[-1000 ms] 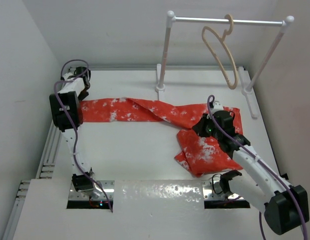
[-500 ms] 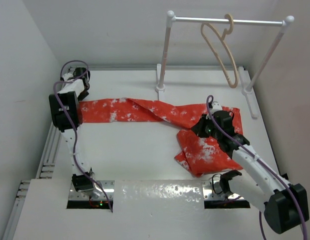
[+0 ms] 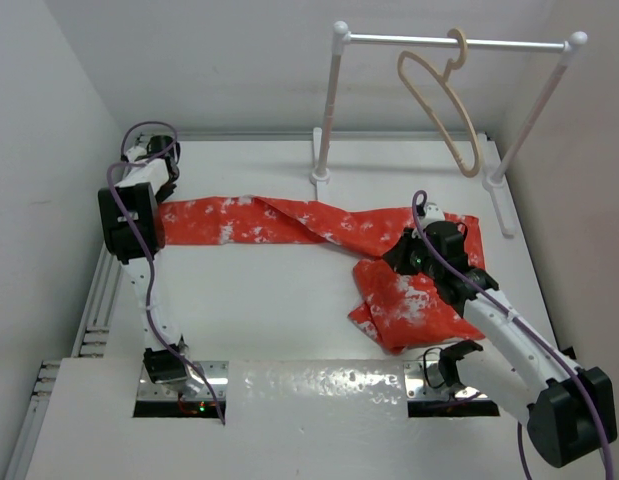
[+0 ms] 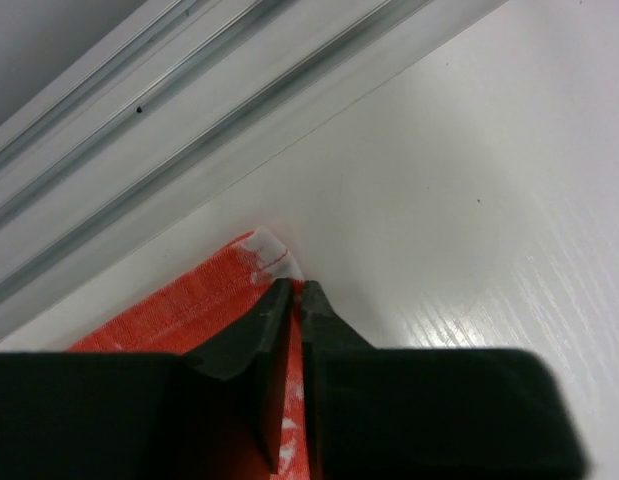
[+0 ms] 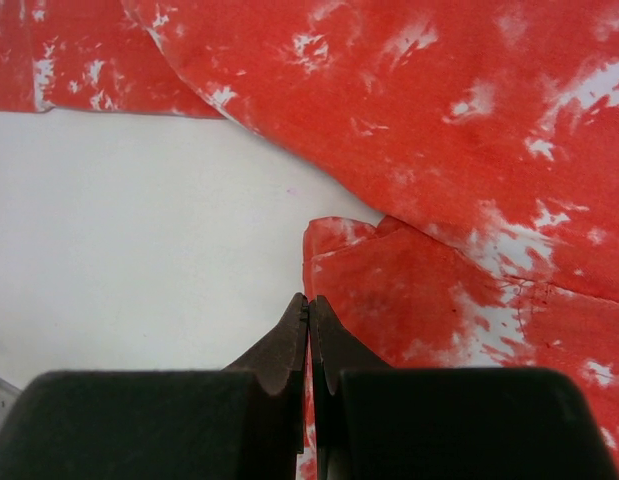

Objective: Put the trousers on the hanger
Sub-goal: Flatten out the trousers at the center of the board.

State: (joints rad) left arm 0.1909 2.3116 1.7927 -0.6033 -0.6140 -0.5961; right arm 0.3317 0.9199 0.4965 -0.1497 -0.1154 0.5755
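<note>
The left gripper (image 4: 296, 292) is low at the far-left corner of the table (image 3: 259, 310), just beside the track (image 4: 169, 120) that runs along that edge. Its jaws are pressed together on the hem corner of the trousers (image 4: 204, 305). There is little room to its left, with the wall (image 3: 49, 200) close behind the track.

From that corner the trousers (image 3: 289, 222) run rightward as a flat band across the far half of the table. They then fold down into a bunched heap near the right side. The near-left and middle of the table in front of the band are bare white surface.

The right gripper (image 5: 309, 300) is well above the inner edge of the heap. Its jaws are closed, with nothing held between them. Bare table lies just to its left and fabric to its right.

Behind the heap stands the rail (image 3: 459, 42) on two posts. The hanger (image 3: 439, 100) hangs from it by its hook near the middle, tilted, well above and apart from the trousers. The right post's foot is close to the table's right edge.
</note>
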